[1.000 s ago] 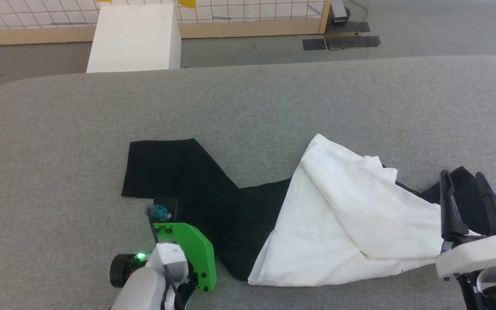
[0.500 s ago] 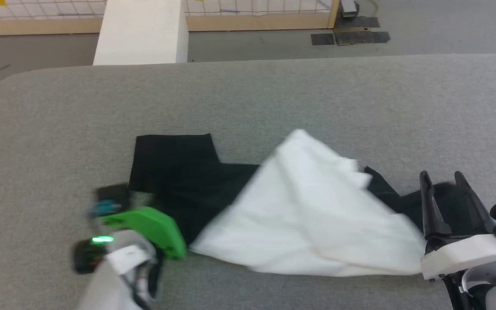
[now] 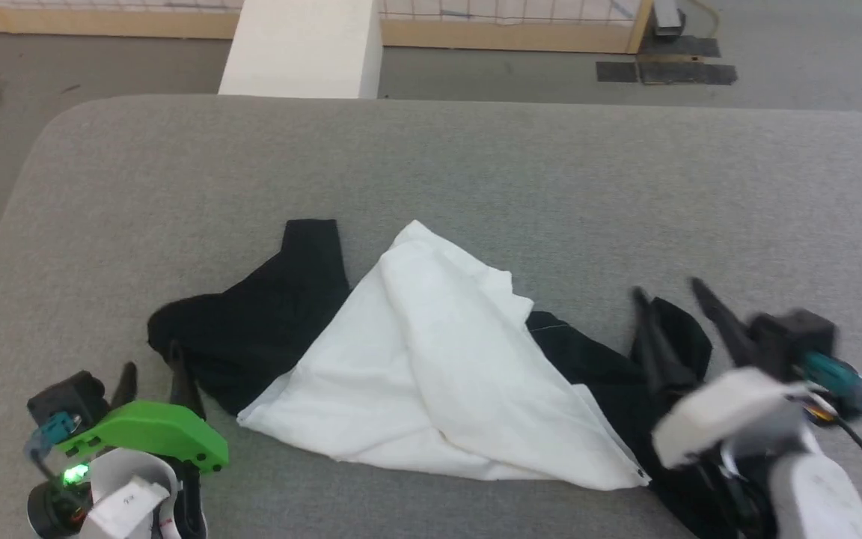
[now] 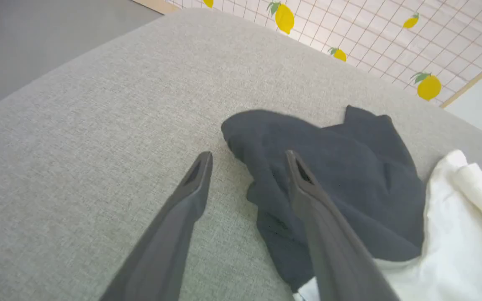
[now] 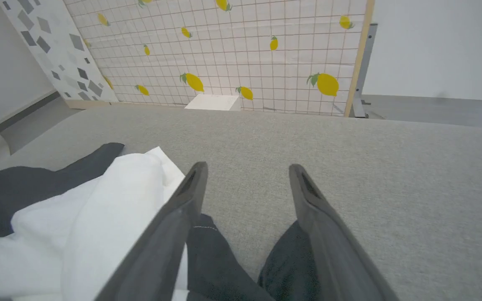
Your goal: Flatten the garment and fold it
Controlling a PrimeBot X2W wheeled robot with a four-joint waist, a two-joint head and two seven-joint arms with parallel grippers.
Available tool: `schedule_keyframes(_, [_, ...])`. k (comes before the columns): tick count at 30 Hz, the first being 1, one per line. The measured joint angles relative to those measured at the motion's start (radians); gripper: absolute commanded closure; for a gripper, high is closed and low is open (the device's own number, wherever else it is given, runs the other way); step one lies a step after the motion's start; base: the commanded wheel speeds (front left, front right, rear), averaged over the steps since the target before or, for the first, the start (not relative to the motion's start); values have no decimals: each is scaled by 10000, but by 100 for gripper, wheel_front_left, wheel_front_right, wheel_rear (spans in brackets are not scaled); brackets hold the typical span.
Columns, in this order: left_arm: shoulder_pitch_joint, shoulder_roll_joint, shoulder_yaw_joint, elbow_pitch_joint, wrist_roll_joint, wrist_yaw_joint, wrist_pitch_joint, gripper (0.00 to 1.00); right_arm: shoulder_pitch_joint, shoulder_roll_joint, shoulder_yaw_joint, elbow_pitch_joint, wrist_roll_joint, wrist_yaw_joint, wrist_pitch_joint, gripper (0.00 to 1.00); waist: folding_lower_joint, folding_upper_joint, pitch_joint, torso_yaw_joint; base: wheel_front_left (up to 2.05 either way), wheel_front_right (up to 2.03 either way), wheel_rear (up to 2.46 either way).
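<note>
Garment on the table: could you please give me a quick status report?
Left gripper open, empty, at one black sleeve. Right gripper open, empty, over the other. Garment crumpled, not yet flat. Nothing blocking.

The white-and-black garment (image 3: 438, 352) is soft matt cloth; the grey counter (image 3: 476, 165) wears a coarse, matt woven fabric cover.

Head view: set high, tilted forward and down over the grey table (image 3: 476, 165); floor and a white box (image 3: 304, 45) show beyond its far edge. Left gripper (image 3: 152, 355) sits at lower left, right gripper (image 3: 665, 287) at lower right.

Left wrist view: low, close above the table, facing across the garment (image 4: 349, 167) toward a lemon-print panel (image 4: 391, 37).

Right wrist view: low, near the table, facing that panel and the white box.

All three share the garment and the table.
</note>
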Motion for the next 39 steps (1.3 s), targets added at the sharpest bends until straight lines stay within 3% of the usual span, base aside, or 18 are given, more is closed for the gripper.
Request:
schedule_keyframes(4, [-24,-132,-6,-165,42,-451,-1661,0,-1090,4,905,543,2,0,709,0,0,0,121,262,0,0,0])
schedule_keyframes(7, [-167,-209,-138,-295,320,-763,-2240,0,-2092,-36,1471,1321,13,0,1448,0,0,0,256,512,0,0,0])
schedule_keyframes(15, [-732,-763,-144,-1770,1434,-1542,-2374,0,-4505,-127,1921,3996,40,2,3682,0,0,0,833,1348,0,0,0])
schedule_keyframes(21, [-731,-857,-38,-1795,1459,-1722,-2374,0,-5378,-159,2059,5252,-104,2,5212,0,0,0,1366,1873,0,0,0])
schedule_keyframes(22, [-732,-861,-75,-1789,1415,-1722,-2376,0,-5456,-153,2031,5375,-125,2,5365,41,0,0,1447,1946,0,0,0])
schedule_keyframes(23, [-732,-863,-117,-1768,1388,-1722,-2374,0,-5520,-153,1990,5471,-169,2,5513,60,0,0,1504,2003,0,0,0])
schedule_keyframes(26, [-728,-874,-326,-1747,1335,-1703,-2374,0,-5748,-165,1921,5574,-267,2,5925,100,0,0,1647,2177,0,0,0])
schedule_keyframes(28, [-720,-876,-384,-1733,1315,-1668,-2376,0,-5786,-150,1814,5542,-263,4,5925,100,0,0,1686,2245,0,0,0])
schedule_keyframes(33, [-714,-880,-433,-1588,1350,-1616,-2374,0,-5641,-123,1848,5081,6,2,4755,100,1,0,1506,2206,0,0,0])
schedule_keyframes(39, [-453,-886,-253,-1444,1680,-1630,-2376,0,-4531,-82,2702,2462,1202,0,4025,100,0,0,871,1996,0,0,0])
